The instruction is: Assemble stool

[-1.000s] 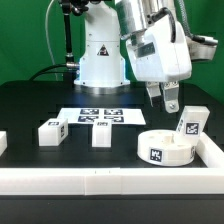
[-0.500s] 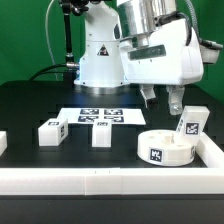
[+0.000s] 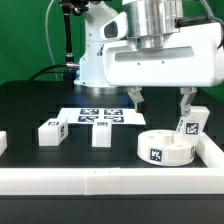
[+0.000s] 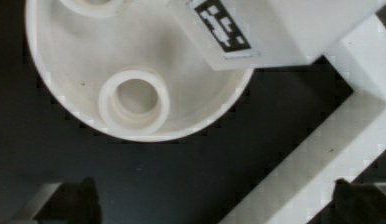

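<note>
The round white seat disc (image 3: 165, 148) of the stool lies at the exterior view's right, in the corner of the rail, with a tag on its side. A tagged leg (image 3: 192, 123) stands tilted at its far side, touching it. Two more legs (image 3: 50, 131) (image 3: 101, 133) stand on the black table to the left. My gripper (image 3: 160, 100) hangs open above the seat, holding nothing. In the wrist view the seat (image 4: 83, 55) shows a round hole (image 4: 133, 97), and the leg's tag (image 4: 225, 25) lies at its edge.
The marker board (image 3: 100, 116) lies flat behind the legs. A white border rail (image 3: 100, 185) runs along the front and up the right side (image 4: 332, 150). Another white block (image 3: 3, 143) sits at the far left edge. The robot base (image 3: 100, 60) stands at the back.
The gripper has turned about its upright axis, so its fingers now stand spread side by side over the seat. It stayed open and nothing on the table moved.
</note>
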Robot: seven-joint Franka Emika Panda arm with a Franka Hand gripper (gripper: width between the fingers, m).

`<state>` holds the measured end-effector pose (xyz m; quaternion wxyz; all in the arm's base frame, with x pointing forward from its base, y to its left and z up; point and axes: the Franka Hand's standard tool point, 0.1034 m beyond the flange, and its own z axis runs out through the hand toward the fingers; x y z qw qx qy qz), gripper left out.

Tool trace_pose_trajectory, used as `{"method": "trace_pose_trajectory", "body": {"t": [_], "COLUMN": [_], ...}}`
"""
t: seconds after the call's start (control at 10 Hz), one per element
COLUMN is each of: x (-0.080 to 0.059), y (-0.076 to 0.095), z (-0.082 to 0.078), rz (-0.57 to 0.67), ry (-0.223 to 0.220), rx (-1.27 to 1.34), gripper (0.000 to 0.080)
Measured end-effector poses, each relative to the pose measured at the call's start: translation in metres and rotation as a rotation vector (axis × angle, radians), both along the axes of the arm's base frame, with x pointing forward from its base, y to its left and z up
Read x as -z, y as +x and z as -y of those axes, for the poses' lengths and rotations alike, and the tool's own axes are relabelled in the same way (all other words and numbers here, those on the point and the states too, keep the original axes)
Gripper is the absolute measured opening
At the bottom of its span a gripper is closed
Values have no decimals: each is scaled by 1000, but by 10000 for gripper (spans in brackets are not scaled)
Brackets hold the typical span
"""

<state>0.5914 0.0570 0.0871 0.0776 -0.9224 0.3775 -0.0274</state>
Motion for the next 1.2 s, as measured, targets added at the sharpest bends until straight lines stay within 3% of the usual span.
{"method": "trace_pose_trajectory", "body": {"t": [0.3,0.6,0.8,1.2], "x": [1,14,19,21], "y": [0,-10,-16,-17], "z": [5,66,92,92], "rz": [44,119,136,135], "ry": [-37,-143,-179,-182], "rx": [-260,-619,-640,-657], "gripper": [649,649,649,649]}}
